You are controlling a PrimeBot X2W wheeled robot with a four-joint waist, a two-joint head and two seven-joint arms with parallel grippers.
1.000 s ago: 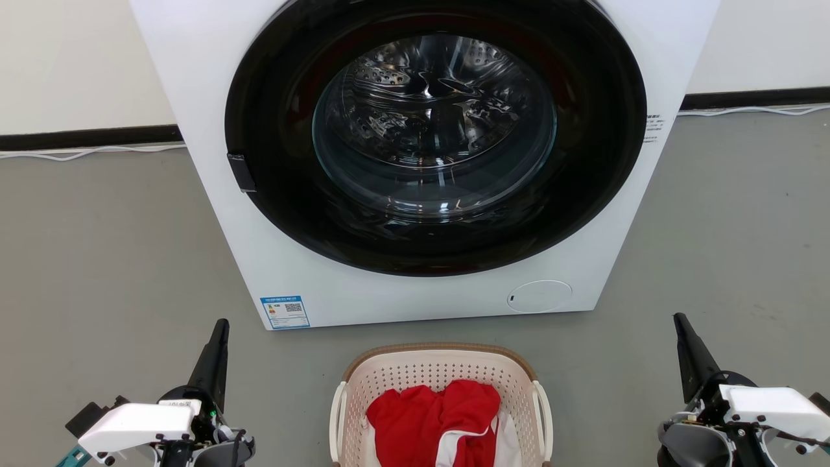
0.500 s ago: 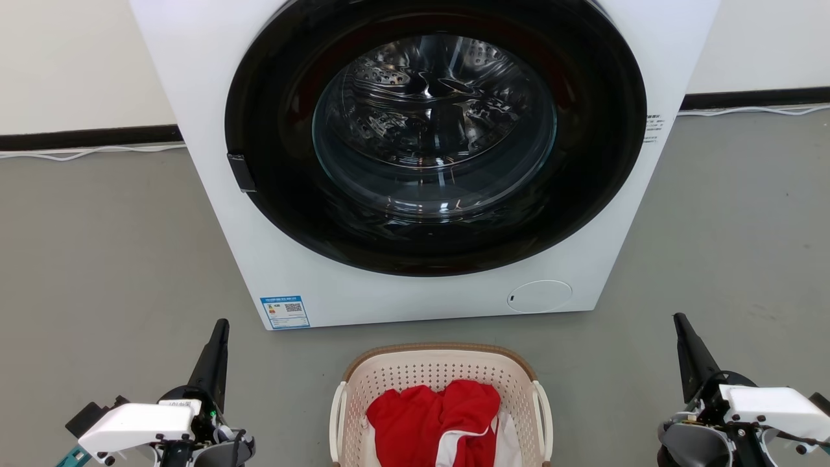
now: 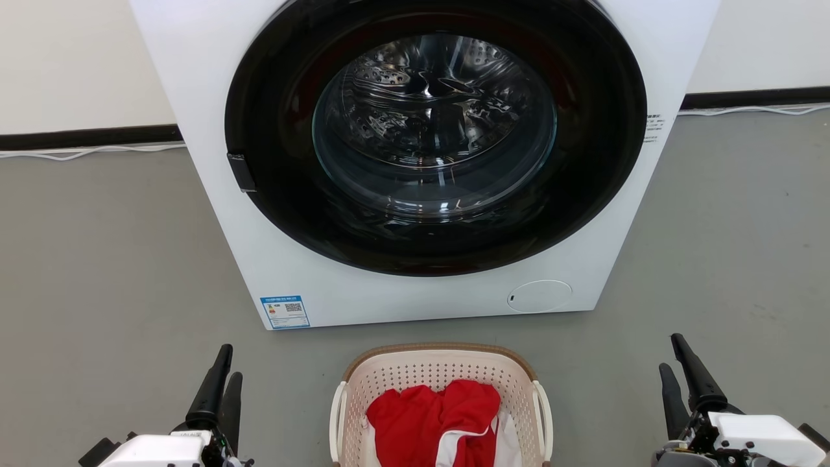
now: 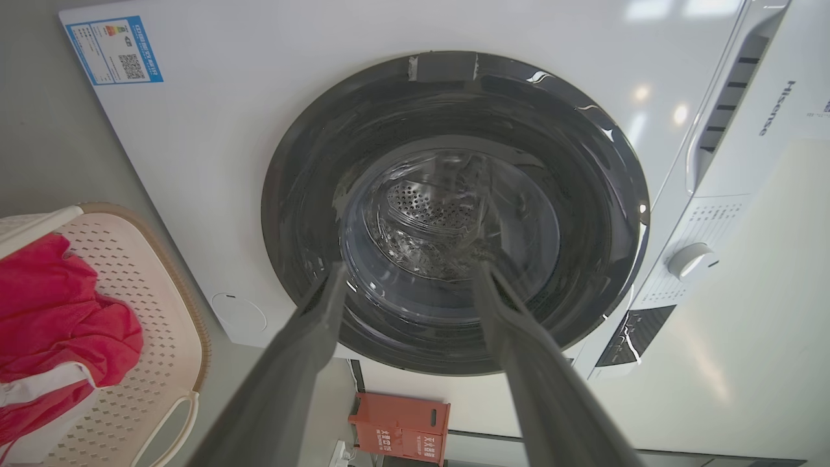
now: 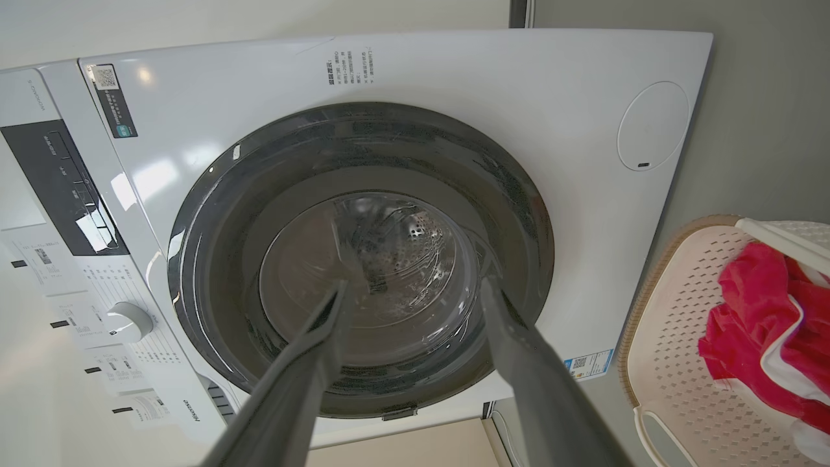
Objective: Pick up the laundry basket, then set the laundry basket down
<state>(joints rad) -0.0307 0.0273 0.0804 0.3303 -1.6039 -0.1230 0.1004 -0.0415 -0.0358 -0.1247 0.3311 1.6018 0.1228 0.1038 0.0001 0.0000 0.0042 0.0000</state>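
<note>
We see bright, even light from overhead. Lamp glare dots the white front of the washing machine (image 3: 454,298) beside its door in both wrist views, and the door glass (image 3: 434,123) carries small highlights. Shadows are faint: a soft band on the floor (image 3: 97,259) along the machine's base, hardly any round the laundry basket (image 3: 438,351) before it. The wrist views bow the machine's edges. Before its door, the left gripper (image 4: 410,271) and right gripper (image 5: 413,285) look blurred; the machine behind is sharp.
</note>
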